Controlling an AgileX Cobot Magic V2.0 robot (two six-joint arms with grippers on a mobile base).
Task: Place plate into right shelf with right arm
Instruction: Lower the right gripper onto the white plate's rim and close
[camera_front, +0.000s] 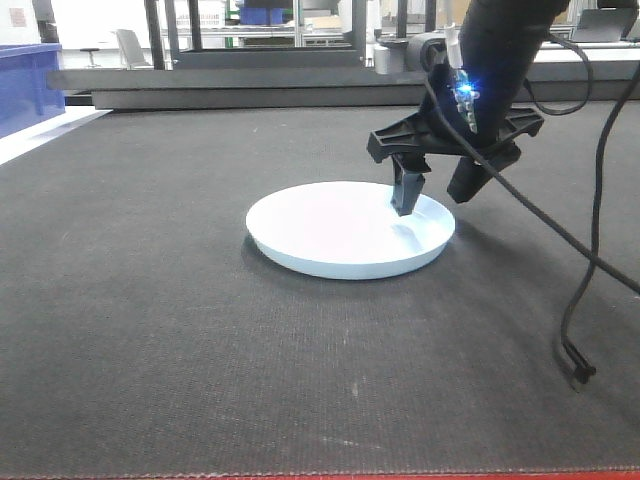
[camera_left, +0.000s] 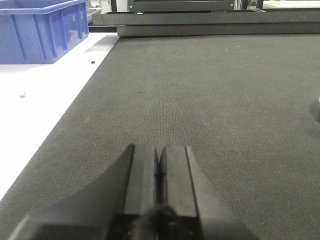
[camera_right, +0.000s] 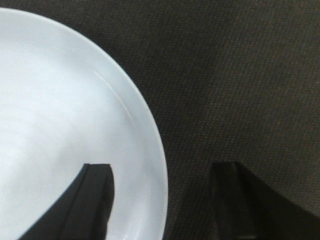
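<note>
R hand (camera_front: 437, 198) open and straddling right-side rim of plate (camera_front: 340, 225), one finger inside the dish, other outside over the tabletop (camera_front: 150, 330); plate flat mid-tabletop, round so no axis pref; L hand (camera_left: 160, 170) closed, empty, well apart.

A dark grey woven mat (camera_front: 150, 330) covers most of the tabletop, with a thin red edge (camera_front: 400, 476) along its near side. To its left runs a white surface (camera_left: 35, 110), which carries a blue plastic bin (camera_left: 40, 30) at the far left. A low dark beam (camera_front: 250, 85) crosses the mat's far edge, and beyond it stands a pale chair (camera_front: 130, 47).
</note>
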